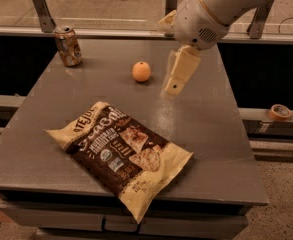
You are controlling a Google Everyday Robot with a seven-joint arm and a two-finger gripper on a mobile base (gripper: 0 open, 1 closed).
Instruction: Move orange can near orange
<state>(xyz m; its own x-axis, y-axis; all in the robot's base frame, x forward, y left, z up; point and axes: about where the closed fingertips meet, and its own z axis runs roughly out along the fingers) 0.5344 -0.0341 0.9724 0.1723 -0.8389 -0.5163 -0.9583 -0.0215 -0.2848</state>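
The orange can (68, 46) stands upright at the table's far left corner; it is orange-brown with pale mottling and a silver top. The orange (141, 71) sits on the table's far middle, well to the right of the can. My gripper (176, 79) hangs from the pale arm (211, 9), which reaches in from the upper right. The gripper hovers above the table just right of the orange and far from the can. It holds nothing that I can see.
A large yellow-and-brown chip bag (121, 154) lies flat on the near half of the grey table (211, 134). A roll of tape (279, 112) sits on a ledge to the right. A railing (111, 33) runs behind the table.
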